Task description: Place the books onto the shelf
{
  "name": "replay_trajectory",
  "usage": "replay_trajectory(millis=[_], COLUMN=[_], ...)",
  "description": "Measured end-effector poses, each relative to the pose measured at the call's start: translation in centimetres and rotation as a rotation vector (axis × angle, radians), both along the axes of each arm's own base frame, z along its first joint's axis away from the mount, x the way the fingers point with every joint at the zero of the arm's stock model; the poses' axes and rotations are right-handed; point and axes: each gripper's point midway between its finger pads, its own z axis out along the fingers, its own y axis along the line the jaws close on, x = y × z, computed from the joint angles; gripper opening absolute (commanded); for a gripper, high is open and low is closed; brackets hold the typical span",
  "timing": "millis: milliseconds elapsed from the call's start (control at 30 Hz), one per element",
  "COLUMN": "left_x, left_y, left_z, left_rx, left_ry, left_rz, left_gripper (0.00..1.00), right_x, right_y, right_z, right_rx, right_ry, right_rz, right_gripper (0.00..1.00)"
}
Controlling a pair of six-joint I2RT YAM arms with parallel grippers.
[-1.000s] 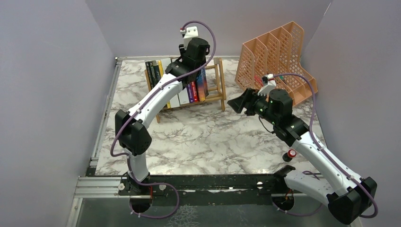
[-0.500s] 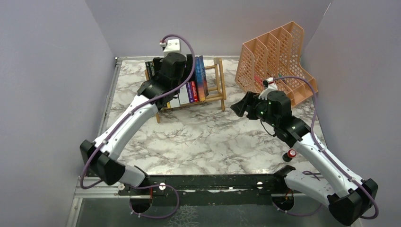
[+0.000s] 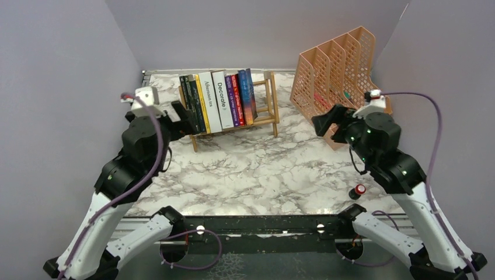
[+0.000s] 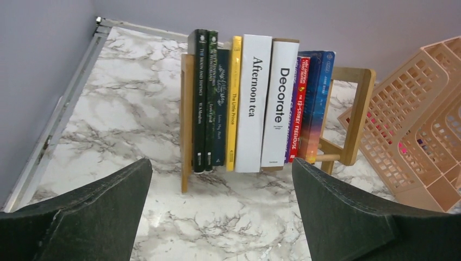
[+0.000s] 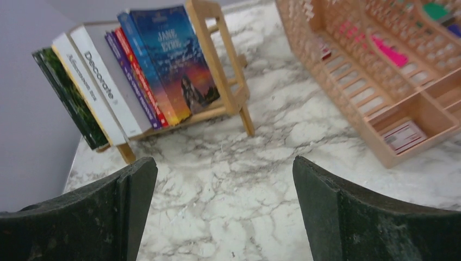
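Observation:
The books (image 3: 219, 100) stand upright in a row on the light-wood shelf (image 3: 270, 99) at the back of the marble table: dark green, yellow, two white, purple, red and blue. My left gripper (image 3: 188, 119) is open and empty, just in front of the shelf's left end. In the left wrist view the books (image 4: 253, 103) fill most of the shelf (image 4: 359, 114) beyond the gripper (image 4: 222, 168). My right gripper (image 3: 327, 122) hangs open and empty, right of the shelf. The right wrist view shows the books (image 5: 136, 76) leaning in the shelf (image 5: 217, 54), well ahead of the gripper (image 5: 224, 160).
A peach mesh file organiser (image 3: 341, 76) stands at the back right, close behind my right gripper; it also shows in the wrist views (image 4: 418, 141) (image 5: 375, 81). A small red-capped object (image 3: 357, 191) lies near the right arm's base. Grey walls enclose three sides.
My left arm has pulled back from over the shelf toward the near left, its gripper opening wide. The right arm has drawn back to the right and opened a little more.

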Motion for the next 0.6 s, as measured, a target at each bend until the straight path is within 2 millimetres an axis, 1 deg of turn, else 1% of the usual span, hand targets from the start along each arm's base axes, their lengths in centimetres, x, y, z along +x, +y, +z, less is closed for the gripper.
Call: replay_trajectory(millis=[33,167,300,367,433,533,600], left_x=[-0.9,-3.3,-4.5,-4.9,-5.3,-5.7,-5.8], left_y=[0.8,3.0,4.4,4.8,5.2,5.6,5.8], left_z=[0.3,1.3,2.8,3.5,4.4,5.4,5.7], left_rx=[-0.008,-0.028,-0.029,-0.028,-0.031,-0.040,-0.041], left_ry=[-0.011,-0.050,-0.073,-0.085,-0.101,-0.125,-0.131], left_rz=[0.008,0.036,0.060,0.066,0.069,0.074,0.079], left_gripper=[0.99,0.99,0.99,0.99,0.99,0.99,0.99], right_x=[-0.3,-2.0,-4.0,-4.8,-5.5,-6.0,-6.0], right_y=[-0.8,-4.0,-6.6,-7.5,-8.2,-8.8,-8.9], right_z=[1.2,5.9,9.6,10.8,11.5,11.9,11.9], right_rx=[-0.008,-0.021,-0.015,-0.012,-0.012,-0.019,-0.025], right_ry=[-0.031,-0.156,-0.263,-0.305,-0.334,-0.356,-0.359], right_rz=[-0.022,-0.107,-0.167,-0.186,-0.199,-0.208,-0.212], right_gripper=[1.00,1.00,1.00,1.00,1.00,1.00,1.00])
